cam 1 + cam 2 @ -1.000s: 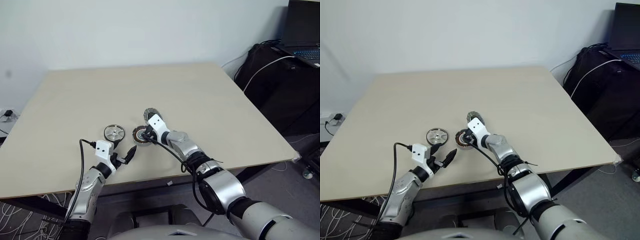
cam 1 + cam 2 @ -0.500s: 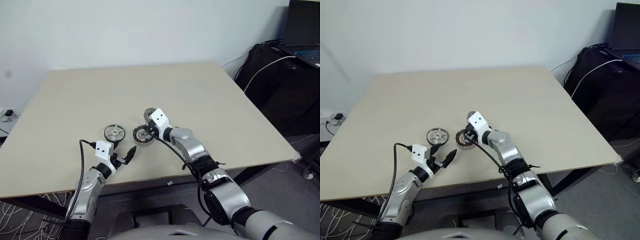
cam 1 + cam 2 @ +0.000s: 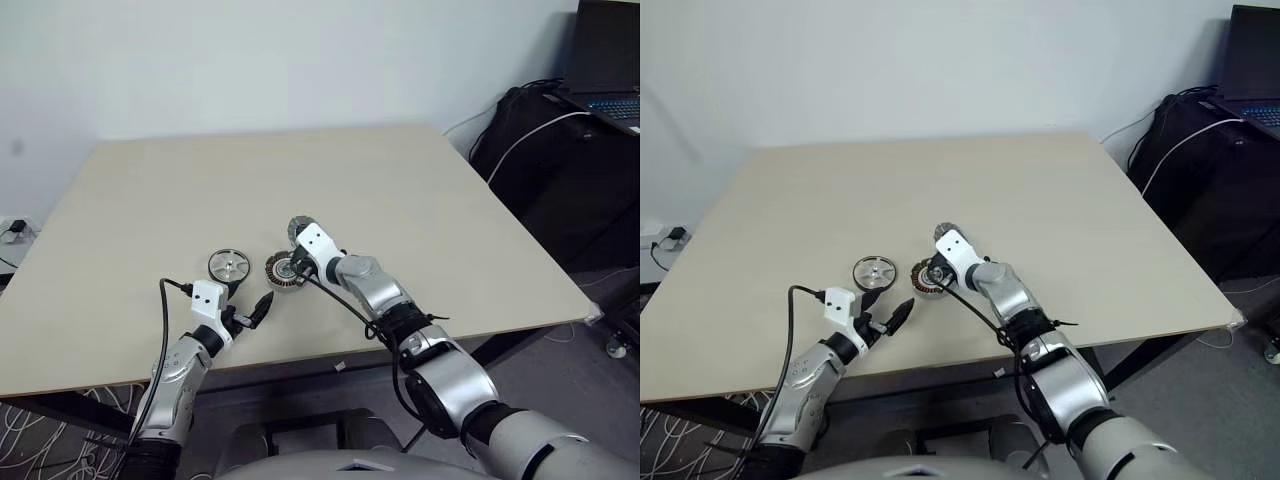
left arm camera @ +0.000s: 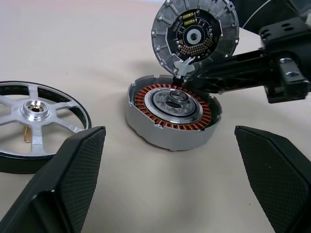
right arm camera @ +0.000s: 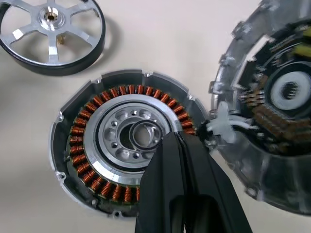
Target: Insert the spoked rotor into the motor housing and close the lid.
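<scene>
The motor housing (image 3: 283, 270) lies open on the table, its copper windings (image 5: 82, 131) ringing a pale centre that holds a small ring (image 5: 144, 136). Its lid (image 4: 194, 36) stands upright, joined to the housing's far side. The spoked rotor (image 3: 229, 266) lies flat just left of the housing. My right gripper (image 5: 177, 138) is shut, with nothing between its fingers. Its tips sit over the windings beside the lid's joint. My left gripper (image 3: 250, 306) stands open near the table's front edge, pointing at the housing (image 4: 172, 116), and its fingers (image 4: 73, 184) hold nothing.
The pale wooden table (image 3: 300, 170) stretches away behind the parts. Its front edge runs just below the left gripper. Off its right side stand a black bag (image 3: 540, 150) with cables and an open laptop (image 3: 610, 60).
My right wrist has shifted slightly above the housing. The rotor, housing, lid and left arm have stayed where they were.
</scene>
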Robot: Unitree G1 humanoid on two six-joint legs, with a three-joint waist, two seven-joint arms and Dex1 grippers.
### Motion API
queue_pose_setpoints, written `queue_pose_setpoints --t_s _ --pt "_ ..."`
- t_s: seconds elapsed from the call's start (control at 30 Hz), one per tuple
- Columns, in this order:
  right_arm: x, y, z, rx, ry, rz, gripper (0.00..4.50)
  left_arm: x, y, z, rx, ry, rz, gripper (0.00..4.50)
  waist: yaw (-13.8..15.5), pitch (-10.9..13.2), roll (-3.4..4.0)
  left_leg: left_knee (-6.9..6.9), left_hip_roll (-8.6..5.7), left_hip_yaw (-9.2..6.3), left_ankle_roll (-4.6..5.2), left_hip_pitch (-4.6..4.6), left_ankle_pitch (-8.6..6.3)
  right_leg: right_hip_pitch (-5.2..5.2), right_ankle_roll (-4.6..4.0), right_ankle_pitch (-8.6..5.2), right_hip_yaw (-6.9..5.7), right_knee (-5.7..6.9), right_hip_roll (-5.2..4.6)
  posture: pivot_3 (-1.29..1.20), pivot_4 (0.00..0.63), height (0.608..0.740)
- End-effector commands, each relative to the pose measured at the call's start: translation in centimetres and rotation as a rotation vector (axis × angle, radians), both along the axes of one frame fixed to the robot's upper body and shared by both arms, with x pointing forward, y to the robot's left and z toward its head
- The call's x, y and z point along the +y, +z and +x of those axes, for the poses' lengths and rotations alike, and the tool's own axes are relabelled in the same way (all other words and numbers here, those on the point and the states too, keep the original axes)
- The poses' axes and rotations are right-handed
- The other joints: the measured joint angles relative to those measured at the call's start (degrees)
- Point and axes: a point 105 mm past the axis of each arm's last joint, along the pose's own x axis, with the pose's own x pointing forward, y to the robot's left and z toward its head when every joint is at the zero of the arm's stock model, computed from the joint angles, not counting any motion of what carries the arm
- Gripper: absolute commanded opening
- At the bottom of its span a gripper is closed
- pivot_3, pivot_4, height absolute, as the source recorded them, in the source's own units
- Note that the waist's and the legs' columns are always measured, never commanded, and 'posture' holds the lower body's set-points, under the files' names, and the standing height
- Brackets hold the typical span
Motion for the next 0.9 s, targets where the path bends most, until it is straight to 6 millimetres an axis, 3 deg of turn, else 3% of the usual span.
queue_pose_setpoints --t_s 0.03,0.9 --pt "0.4 1.6 1.2 -0.059 0.000 0.005 0.03 -0.2 1.6 0.5 -0.067 -0.002 -0.006 4.50 -0.01 0.00 0.00 0.00 0.00 0.00 0.00 0.00 0.00 0.00 0.00 0.00 0.00 0.00 0.00 0.00 0.000 0.740" --pt "1.5 1.5 0.8 -0.045 0.058 0.043 0.03 -0.2 1.4 0.5 -0.070 -0.003 -0.007 4.50 -0.20 0.01 0.02 -0.02 0.00 -0.01 0.00 0.00 0.00 -0.01 0.15 0.09 0.00 0.01 0.01 0.00 0.000 0.740"
